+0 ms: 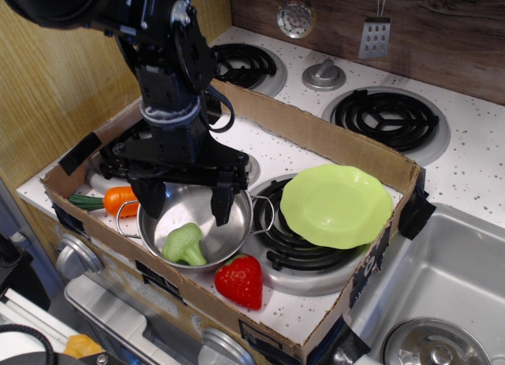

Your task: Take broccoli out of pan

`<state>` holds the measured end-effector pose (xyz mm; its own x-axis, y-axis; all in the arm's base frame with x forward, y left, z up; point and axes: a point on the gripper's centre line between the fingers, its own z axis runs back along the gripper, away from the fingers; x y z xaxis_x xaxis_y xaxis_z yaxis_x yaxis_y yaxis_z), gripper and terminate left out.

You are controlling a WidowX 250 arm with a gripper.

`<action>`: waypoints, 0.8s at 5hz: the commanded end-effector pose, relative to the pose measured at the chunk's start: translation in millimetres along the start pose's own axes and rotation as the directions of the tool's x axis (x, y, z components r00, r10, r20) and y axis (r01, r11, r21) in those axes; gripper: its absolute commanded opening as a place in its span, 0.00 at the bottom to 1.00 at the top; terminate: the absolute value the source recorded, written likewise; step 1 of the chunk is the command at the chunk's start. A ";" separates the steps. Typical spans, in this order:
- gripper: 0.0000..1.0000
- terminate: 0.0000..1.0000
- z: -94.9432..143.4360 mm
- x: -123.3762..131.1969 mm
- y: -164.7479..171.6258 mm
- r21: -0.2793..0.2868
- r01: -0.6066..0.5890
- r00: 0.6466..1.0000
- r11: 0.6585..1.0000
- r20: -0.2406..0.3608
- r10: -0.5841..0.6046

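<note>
Lower centre of frame: a red plastic toy strawberry point(239, 280) lies on the speckled white stove tabletop point(276, 156), just inside the near wall of the shallow brown cardboard tray point(316, 136) that rings the front burners. Just above and left of it sits the round shiny stainless-steel pan point(197, 217) with thin wire loop handles, one showing on each side. The small pale-green plastic broccoli floret point(185, 243) lies inside the pan, on its floor against the near-left wall, head toward the upper left. At the pan's left edge an orange toy carrot with a green top point(118, 199) lies on the tabletop, partly hidden behind the arm's left finger. Right of the pan, a lime-green round plate point(335, 205) rests tilted over the black coil burner point(296, 243) at centre right. The black robot tool point(183, 206) hangs directly over the pan, spread wide: the left finger reaches down at the pan's left rim, the right finger dips inside near the right wall, nothing between them; the broccoli sits below the gap, untouched. Farther back, upper right: a second large black coil burner point(387, 117), a grey round knob point(324, 73), and a metal spatula point(375, 35) and a metal strainer point(294, 16) hanging on the dark wood-grain back wall. Lower right corner: a steel sink point(450, 278).
</note>
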<state>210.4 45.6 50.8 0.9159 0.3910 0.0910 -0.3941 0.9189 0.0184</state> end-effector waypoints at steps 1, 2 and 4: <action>1.00 0.00 -16.8 1.9 -2.0 0.014 -0.002 0.997 1.000 0.073 0.001; 1.00 0.00 -25.2 -5.1 -2.3 0.001 -0.011 0.998 1.000 0.060 0.011; 1.00 0.00 -34.8 -9.8 -2.0 -0.014 -0.022 0.999 1.000 0.041 0.023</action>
<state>198.9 42.1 11.6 0.9060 0.4082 0.1123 -0.4113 0.9115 0.0050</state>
